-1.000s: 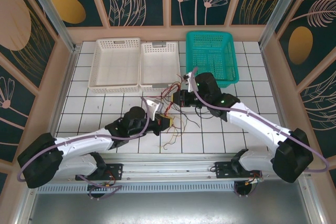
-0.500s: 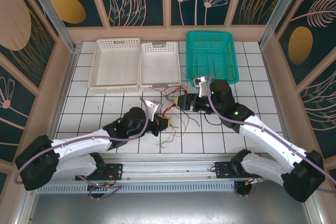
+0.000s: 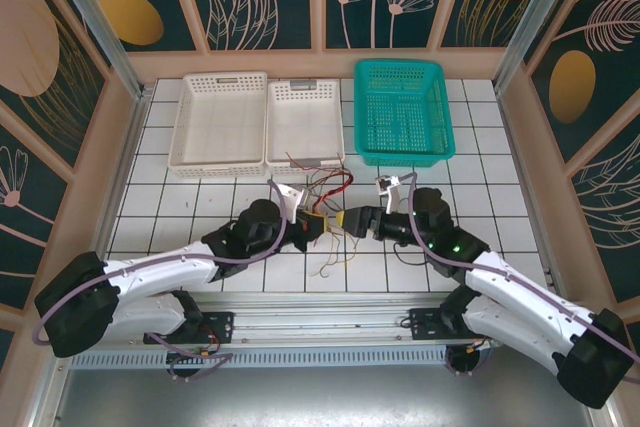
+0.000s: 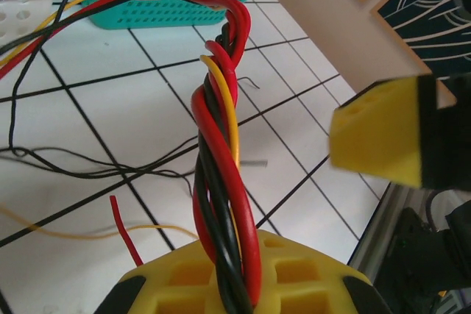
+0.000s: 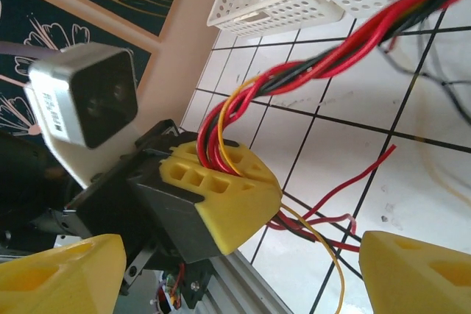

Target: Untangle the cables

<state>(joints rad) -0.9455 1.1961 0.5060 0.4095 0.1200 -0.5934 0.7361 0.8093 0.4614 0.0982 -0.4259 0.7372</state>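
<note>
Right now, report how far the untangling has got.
Done: nothing looks separated yet. In hand: the left pincer is shut on the cables, a twisted red, black and yellow bundle; the right pincer stands open beside it. Left: unwinding that twist, plus loose strands on the table.

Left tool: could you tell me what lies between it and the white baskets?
Loose strands of the cables, visible in the top view.

The cables [image 3: 335,185] are held up off the table [image 3: 180,212] in the left claw [image 3: 316,231], before three baskets [image 3: 305,84].
</note>
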